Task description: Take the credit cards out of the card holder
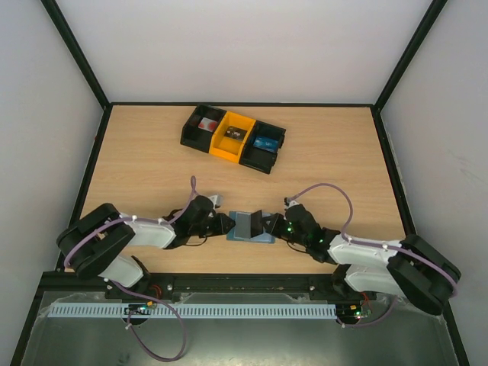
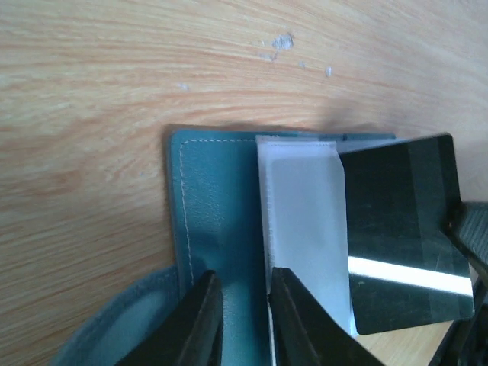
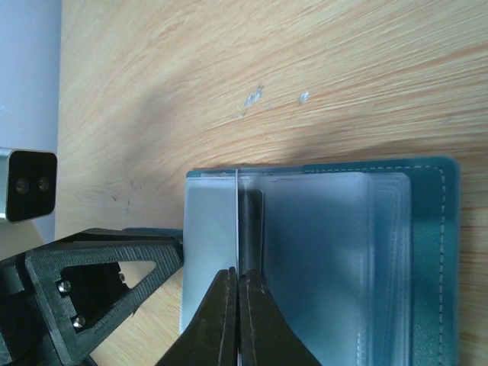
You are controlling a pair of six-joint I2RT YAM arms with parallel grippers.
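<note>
Since the slate-blue soft bifold card holder (image 1: 245,230) lies open and flat on the pale wooden table (image 1: 152,152), midway between both arms, with a dark glossy card (image 2: 404,229) tilted up from its middle, I'd pull rightward with my right gripper (image 3: 236,278), which is pinched tight on that card's edge. My left gripper (image 2: 244,278) has its jaws slightly apart and straddles the cover.

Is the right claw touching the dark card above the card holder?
Touching. The right wrist view shows the right claw shut on the dark card, a thin edge-on line between its fingertips.
</note>
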